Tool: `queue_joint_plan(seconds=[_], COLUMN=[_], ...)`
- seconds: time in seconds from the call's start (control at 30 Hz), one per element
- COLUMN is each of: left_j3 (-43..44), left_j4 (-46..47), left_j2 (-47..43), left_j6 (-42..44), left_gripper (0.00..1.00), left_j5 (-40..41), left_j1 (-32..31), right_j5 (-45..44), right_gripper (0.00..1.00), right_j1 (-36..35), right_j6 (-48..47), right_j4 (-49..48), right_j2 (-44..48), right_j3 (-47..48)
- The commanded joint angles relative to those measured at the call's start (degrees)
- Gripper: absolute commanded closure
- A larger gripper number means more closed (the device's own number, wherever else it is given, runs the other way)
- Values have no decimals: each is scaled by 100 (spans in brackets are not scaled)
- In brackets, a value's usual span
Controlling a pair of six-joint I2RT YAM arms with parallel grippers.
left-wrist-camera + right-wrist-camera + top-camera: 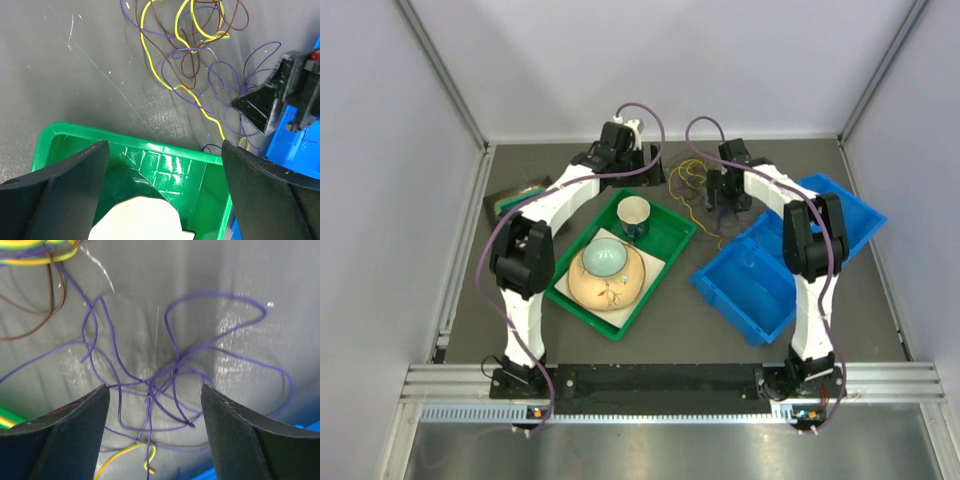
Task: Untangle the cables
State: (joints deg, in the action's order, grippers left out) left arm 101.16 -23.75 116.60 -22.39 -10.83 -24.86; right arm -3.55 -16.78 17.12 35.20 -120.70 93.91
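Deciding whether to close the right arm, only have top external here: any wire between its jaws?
Observer: Yes. The right gripper is open, and knotted loops of purple wire lie between the jaws.
Operator: Yellow in there too?
Observer: Just one yellow wire end, low between them; the brown wire sits off to the upper left of the right wrist view.
Operator: Left arm?
Observer: The left gripper is open over the green tray rim, holding nothing; the cables lie beyond it.
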Motion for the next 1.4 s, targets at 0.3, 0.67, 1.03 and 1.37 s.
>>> queue_joint_plan(seconds=[0.3, 0.67, 1.03, 1.37], left_j3=[-176, -369, -571, -633], left_j4=[266, 344, 546, 555], left_j2=[-708, -989, -1069, -1086], left_j6=[112, -10, -230, -222], left_gripper=[1, 1, 1, 1], left_j5=[265, 310, -7, -112], left_j1=[16, 218, 315, 315], right_j5=[-497, -1209, -1438, -1473], right_gripper=[100, 100, 100, 100], right_j1=[-63, -63, -63, -63], right_j6=[107, -113, -271, -245], right_j4=[-312, -558, -611, -611], right_j2=[-165, 2313, 2886, 2974], right_j3=[541, 1286, 2781, 2615])
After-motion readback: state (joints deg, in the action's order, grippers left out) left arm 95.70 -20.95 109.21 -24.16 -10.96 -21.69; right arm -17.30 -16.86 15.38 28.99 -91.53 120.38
